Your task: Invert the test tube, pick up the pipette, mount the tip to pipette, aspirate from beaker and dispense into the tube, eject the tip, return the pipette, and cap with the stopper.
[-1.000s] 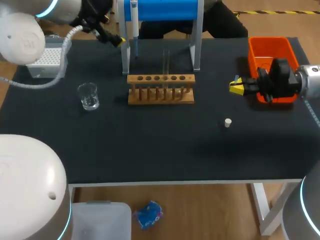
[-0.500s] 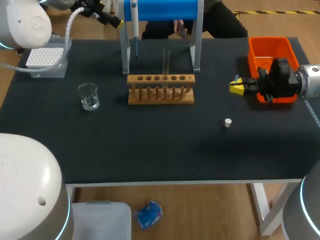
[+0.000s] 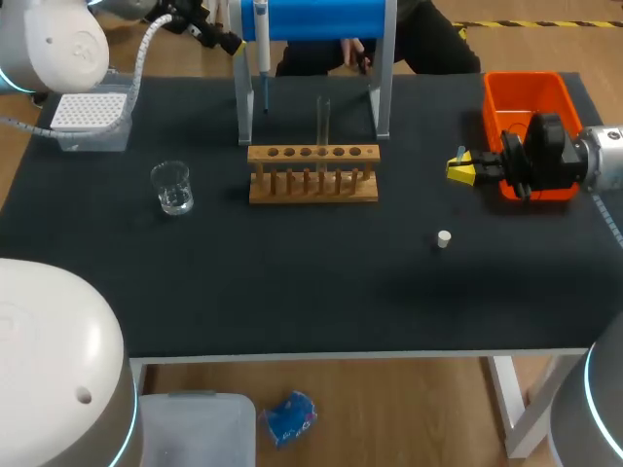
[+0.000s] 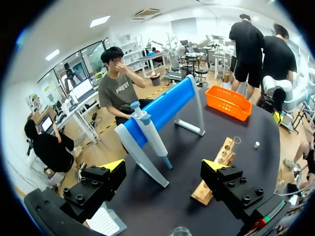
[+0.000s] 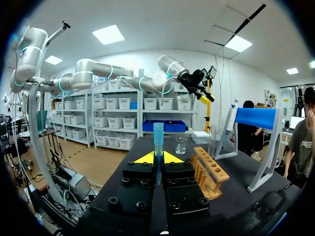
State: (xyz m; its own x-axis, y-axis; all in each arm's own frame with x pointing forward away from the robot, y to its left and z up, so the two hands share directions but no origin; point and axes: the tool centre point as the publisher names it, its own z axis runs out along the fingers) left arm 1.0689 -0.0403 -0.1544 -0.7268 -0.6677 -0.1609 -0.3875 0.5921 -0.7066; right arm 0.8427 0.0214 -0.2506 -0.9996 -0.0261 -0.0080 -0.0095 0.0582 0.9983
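Note:
The pipette (image 3: 261, 41) hangs on the blue stand (image 3: 321, 17) at the table's back. My left gripper (image 3: 222, 40) is open just left of it; in the left wrist view the gripper (image 4: 163, 166) has the pipette (image 4: 150, 135) ahead between its spread fingers, not touching. A clear test tube (image 3: 323, 121) stands upright in the wooden rack (image 3: 312, 175). My right gripper (image 3: 462, 167), near the orange bin (image 3: 506, 89), is shut on a blue pipette tip (image 5: 158, 133). The beaker (image 3: 172, 187) sits at the left and the white stopper (image 3: 444, 238) lies right of centre.
A white tip box (image 3: 90, 115) sits at the back left corner. The stand's grey legs (image 3: 383, 88) rise behind the rack. In the right wrist view the rack (image 5: 209, 172) and beaker (image 5: 181, 145) lie ahead of the gripper (image 5: 158, 158).
My left gripper has moved level toward the top of the hanging pipette, uncovering the tip box. The right arm has stayed still with the tip.

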